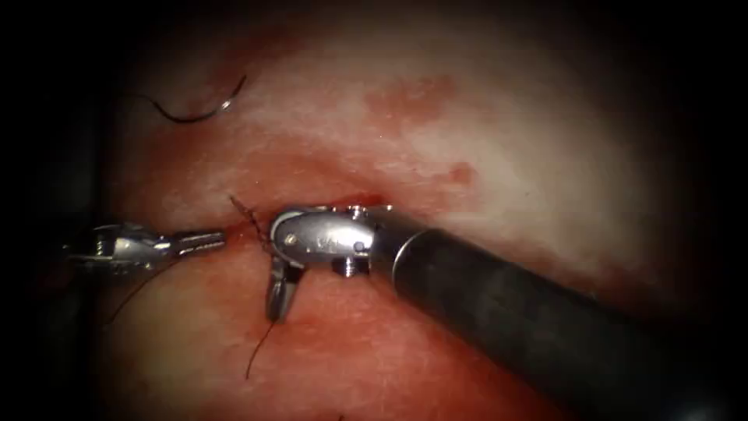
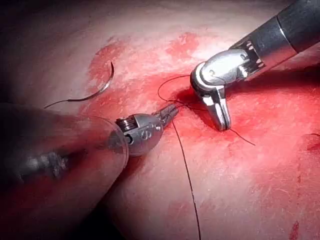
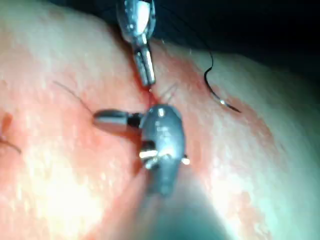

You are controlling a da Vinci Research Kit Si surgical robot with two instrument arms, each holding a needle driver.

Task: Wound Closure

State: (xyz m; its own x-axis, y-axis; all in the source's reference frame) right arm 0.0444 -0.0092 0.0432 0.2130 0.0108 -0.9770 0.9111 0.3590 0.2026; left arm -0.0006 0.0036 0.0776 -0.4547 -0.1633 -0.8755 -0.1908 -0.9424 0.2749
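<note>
The curved needle (image 1: 199,109) lies free on the tissue (image 1: 506,140), far up and left of the cut (image 1: 354,199), held by neither tool and not in the tissue; it also appears in the wrist views (image 2: 95,92) (image 3: 215,90). My left tool (image 1: 212,240) comes in from the left, jaws shut on the thread beside the stitch (image 1: 249,218). My right tool (image 1: 276,302) bends down from its wrist, jaws shut on the thread (image 1: 261,351), whose short end trails below the tips. A thread loop (image 2: 170,85) runs between my left tool (image 2: 170,112) and right tool (image 2: 221,114).
Red fluid (image 1: 335,351) wets the tissue around and below the cut. The right tool's dark shaft (image 1: 530,312) crosses the lower right. A long strand (image 2: 187,175) trails from the left tool over the tissue. Dark surroundings ring the tissue.
</note>
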